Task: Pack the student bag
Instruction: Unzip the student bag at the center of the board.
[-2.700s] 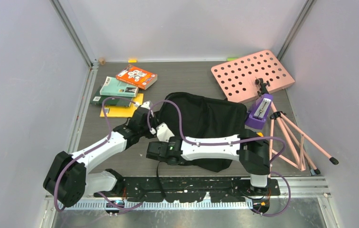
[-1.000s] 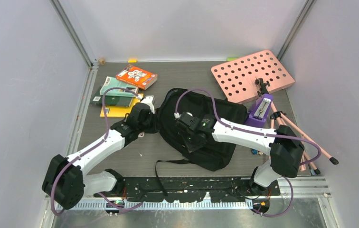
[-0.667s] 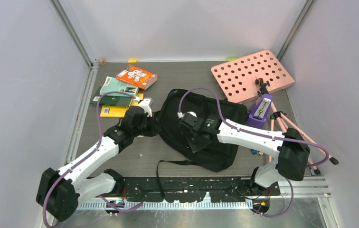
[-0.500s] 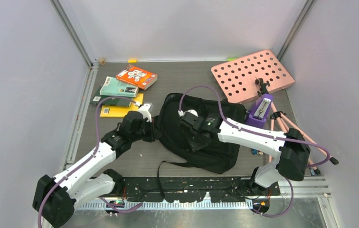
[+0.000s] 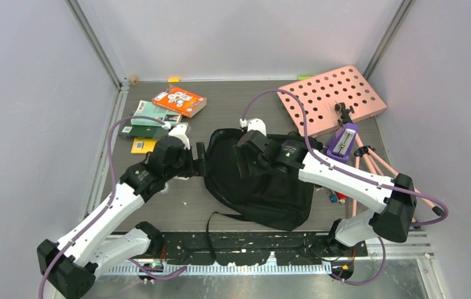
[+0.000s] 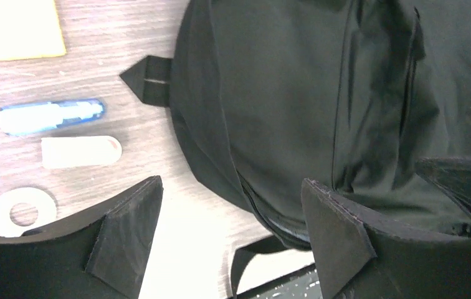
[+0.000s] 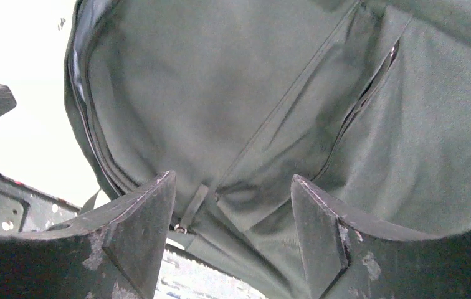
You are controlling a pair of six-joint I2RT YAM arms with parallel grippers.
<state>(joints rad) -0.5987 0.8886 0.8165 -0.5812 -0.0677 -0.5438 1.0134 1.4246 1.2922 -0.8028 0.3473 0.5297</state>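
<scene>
The student bag [image 5: 264,187] lies flat in the middle of the tabletop [image 5: 239,99], its black fabric slack and creased, and one strap [image 5: 209,219] trails toward 6 o'clock. The left tool [image 6: 230,202] hangs over the bag's 9 o'clock edge with its jaws spread wide; fabric and bare wood show in the gap and nothing is pinched. The right tool [image 7: 233,187] hovers over the bag's 12 o'clock part, jaws likewise wide. A zip seam runs across the cloth beneath it and nothing is gripped. At 10 o'clock from the bag sit an orange book [image 5: 179,101], a teal book [image 5: 155,115] and a yellow pad [image 5: 139,146]. A pink board [image 5: 331,98] with round holes lies at 1 o'clock. A purple metronome [image 5: 342,144] stands just beside the bag at 3 o'clock, touching or not I cannot tell, with pink stand legs [image 5: 376,157] beyond it. The left wrist view shows a blue tube [image 6: 51,116], a white cap [image 6: 80,151] and a white ring [image 6: 22,212] on the wood beside the bag
</scene>
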